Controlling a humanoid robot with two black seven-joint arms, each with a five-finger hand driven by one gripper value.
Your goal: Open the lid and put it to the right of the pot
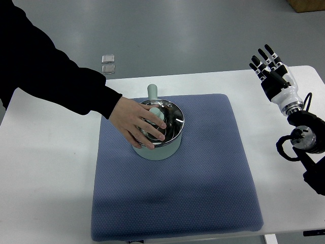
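- Robot's right hand (269,65), black-and-white with jointed fingers (263,57), was raised over the far right corner of the white table (45,168), fingers spread wide and holding nothing
- Person's hand (137,122) in a black sleeve (45,71) lay on the shiny metal lid (170,118), which sat on the pale green pot (157,150)
- Pot stood on the far left part of the blue quilted mat (203,183); its stubby handle (153,91) pointed away
- Bare mat lay open to the pot's right and near side
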